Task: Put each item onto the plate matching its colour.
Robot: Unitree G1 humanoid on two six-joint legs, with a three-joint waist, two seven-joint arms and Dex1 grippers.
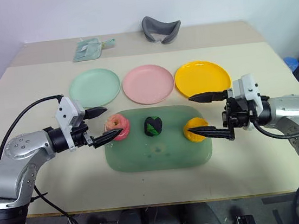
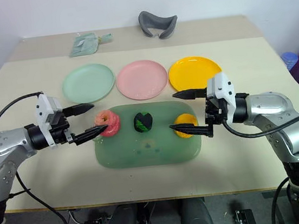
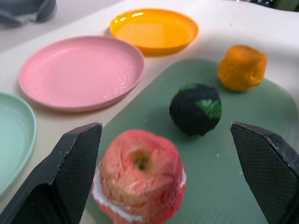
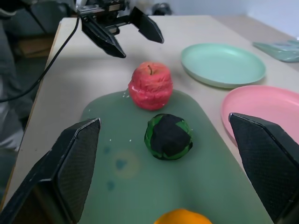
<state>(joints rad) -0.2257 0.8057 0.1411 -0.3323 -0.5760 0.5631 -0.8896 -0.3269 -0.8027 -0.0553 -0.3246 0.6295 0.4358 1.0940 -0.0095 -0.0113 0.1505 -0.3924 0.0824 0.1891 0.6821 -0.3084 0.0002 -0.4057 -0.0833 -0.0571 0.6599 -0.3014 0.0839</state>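
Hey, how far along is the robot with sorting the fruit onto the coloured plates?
Nothing is sorted yet. The pink plate, yellow plate and mint plate carry no fruit, and the apple, black lump and orange lump all sit on the green tray. In hand: the left gripper is open by the apple, the right gripper open by the orange lump. All three placements remain.

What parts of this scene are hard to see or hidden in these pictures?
- Orange lump: cut off by the right wrist view's edge.
- Mint plate: cut off by the left wrist view's edge.
- Pale green packet: too small to tell its contents.
- Apple: its near side is crossed by a finger of the left gripper.
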